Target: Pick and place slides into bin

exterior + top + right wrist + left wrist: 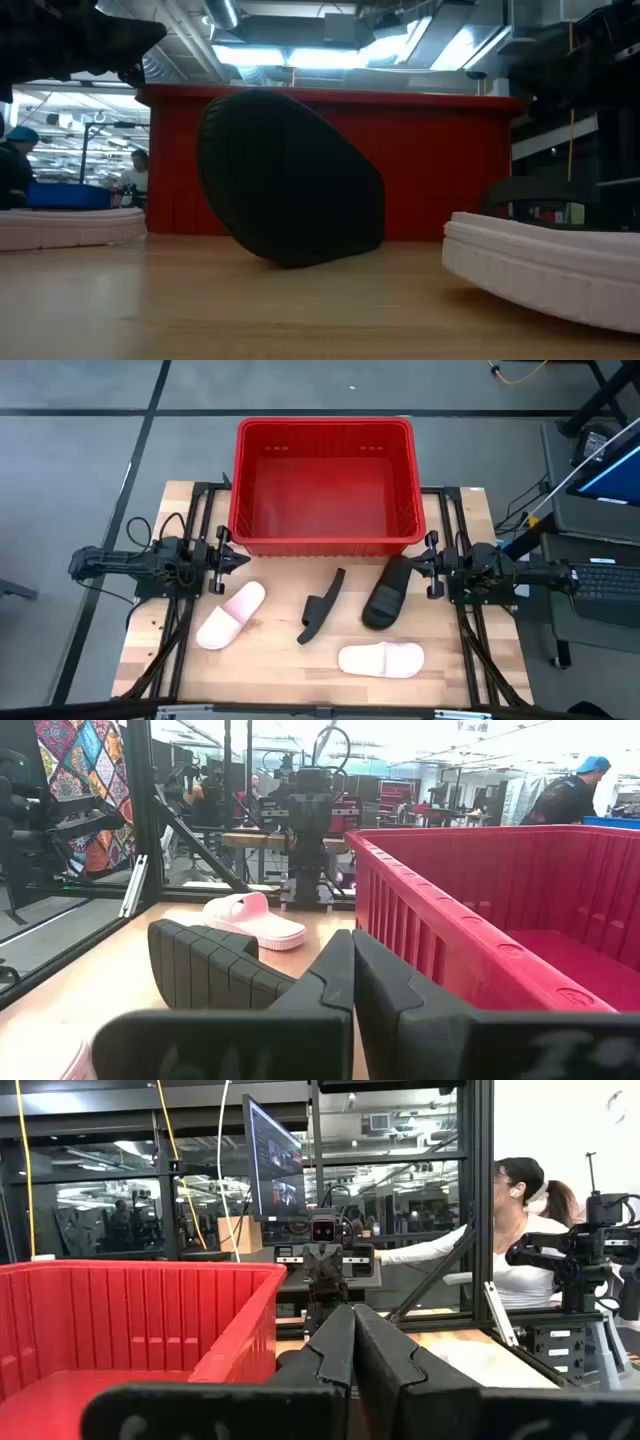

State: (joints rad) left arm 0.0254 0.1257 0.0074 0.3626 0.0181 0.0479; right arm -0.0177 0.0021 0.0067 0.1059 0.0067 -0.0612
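Both end effectors (243,558) (412,570) closed, empty | 4 slides (321,606) before bin (325,430)

The red bin (325,485) is sitting empty at the table's far edge. Four slides are lying before it: a pink slide (231,615) toward the left edge, a black slide (322,606) tipped on its side mid-table, another black slide (388,592) rightward, and a second pink slide (381,659) lying crosswise nearest the front edge.
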